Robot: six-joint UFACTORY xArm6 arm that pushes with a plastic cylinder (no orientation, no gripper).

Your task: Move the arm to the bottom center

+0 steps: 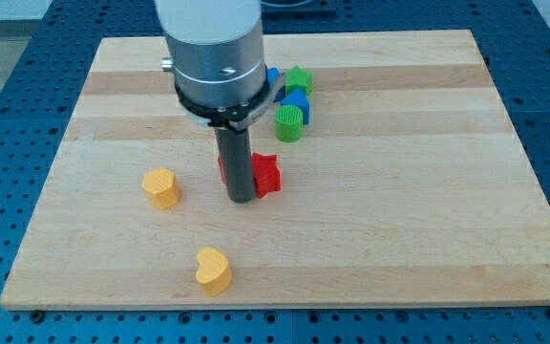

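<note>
My tip (240, 198) rests on the wooden worktop (399, 210), a little to the view's left of the board's middle and roughly halfway between its top and bottom edges. I have no hand to open or close, only this dark rod under the grey cylinder of my arm (214, 48).

The tip stands right against a red block (266, 174), which sits just to its right and partly behind the rod; its shape looks star-like, though the rod hides part of it. To the view's left lies a yellow block (160, 187), near but apart from the tip. A yellow heart (213, 270) lies lower down, near the bottom edge and slightly left of the tip.

Above and to the right, a cluster sits close together: a green cylinder (289, 122), a blue block (297, 102) just behind it, a green star (299, 80) further up, and another blue block (272, 75) mostly hidden by my arm.
</note>
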